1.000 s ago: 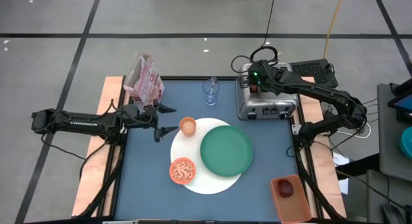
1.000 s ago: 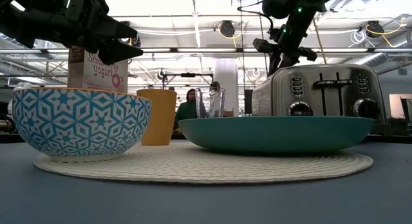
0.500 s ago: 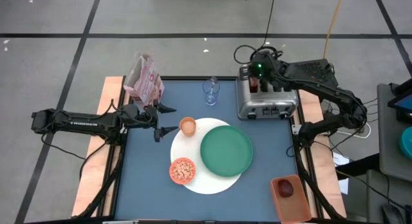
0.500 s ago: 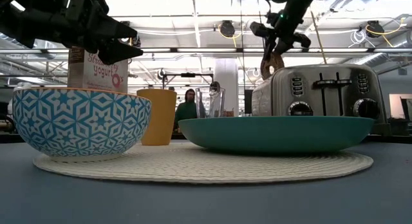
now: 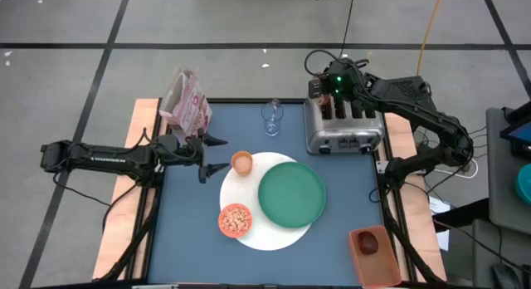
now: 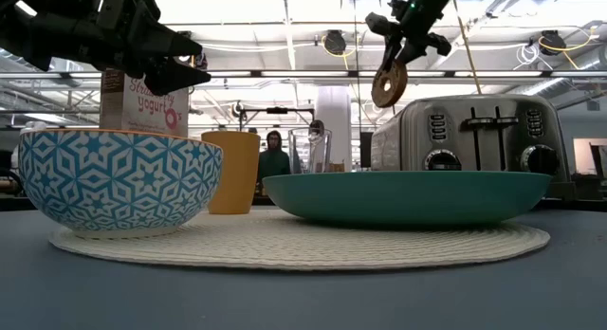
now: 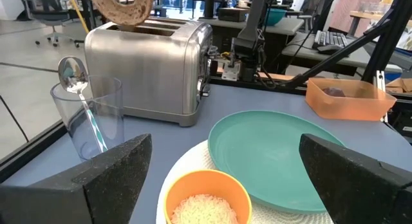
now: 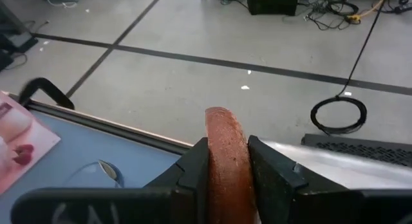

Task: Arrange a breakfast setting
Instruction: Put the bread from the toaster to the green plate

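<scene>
My right gripper (image 8: 226, 153) is shut on a brown bagel (image 6: 389, 84) just above the silver toaster (image 5: 344, 127) at the table's far right; the bagel also shows in the left wrist view (image 7: 122, 6). My left gripper (image 5: 214, 154) waits open and empty at the table's left, beside the orange cup (image 5: 241, 163). The green plate (image 5: 291, 193), the cup and the orange bowl (image 5: 235, 220) rest on the white round disc (image 5: 270, 237). A clear glass (image 7: 90, 118) stands at the far side with the metal spoon (image 7: 72, 74) leaning in it. The dark red fruit (image 5: 367, 243) lies in an orange tray. My right gripper pinches the bagel's upper rim (image 8: 224, 130) between its two fingers, one on each flat face. The fingers come in at a slant. The bagel hangs on edge below them, lifted out above the toaster's top (image 6: 474, 100).
A pink-and-white yogurt carton (image 5: 187, 102) stands at the far left corner. The orange tray (image 5: 375, 254) sits on the table's near right corner. A person (image 6: 274, 159) shows in the room beyond the table.
My right gripper has gone up from the toaster, drawing the bagel out of a slot until it hangs above the toaster's top. My left gripper has kept still.
</scene>
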Available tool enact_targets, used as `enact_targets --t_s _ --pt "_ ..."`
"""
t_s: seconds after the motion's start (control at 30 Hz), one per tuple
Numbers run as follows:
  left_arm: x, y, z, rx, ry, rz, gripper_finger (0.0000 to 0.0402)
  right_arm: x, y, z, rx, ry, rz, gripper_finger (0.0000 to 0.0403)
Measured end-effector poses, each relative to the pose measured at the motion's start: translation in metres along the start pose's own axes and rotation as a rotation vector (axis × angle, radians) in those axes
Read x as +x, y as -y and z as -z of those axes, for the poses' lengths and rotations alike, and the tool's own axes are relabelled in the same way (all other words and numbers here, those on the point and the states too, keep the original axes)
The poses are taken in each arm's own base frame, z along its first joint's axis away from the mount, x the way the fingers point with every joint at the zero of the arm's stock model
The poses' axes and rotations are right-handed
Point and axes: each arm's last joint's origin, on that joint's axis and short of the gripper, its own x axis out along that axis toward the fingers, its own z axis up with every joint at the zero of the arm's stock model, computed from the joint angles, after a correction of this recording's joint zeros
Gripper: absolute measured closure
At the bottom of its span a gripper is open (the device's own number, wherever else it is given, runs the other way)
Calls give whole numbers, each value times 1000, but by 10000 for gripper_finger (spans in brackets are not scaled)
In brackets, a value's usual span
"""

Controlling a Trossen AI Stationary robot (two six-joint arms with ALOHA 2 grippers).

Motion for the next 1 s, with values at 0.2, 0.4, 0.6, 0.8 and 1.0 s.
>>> enact_targets --t_s 0.2,0.4,0.6,0.8,1.0 --pt "0 0 0 0 0 0 4 -7 -5 -4 -2 16 -26 314" --pt "0 0 0 0 0 0 4 -14 -18 1 -20 -35 -152 314" --pt "0 0 0 0 -1 0 4 -25 -36 12 -35 -91 -276 314" --pt "0 0 2 -5 -16 -1 4 -41 -55 27 -81 -169 -428 314" --pt "0 0 2 -12 -19 -1 4 -60 -72 47 -129 -285 -547 314"
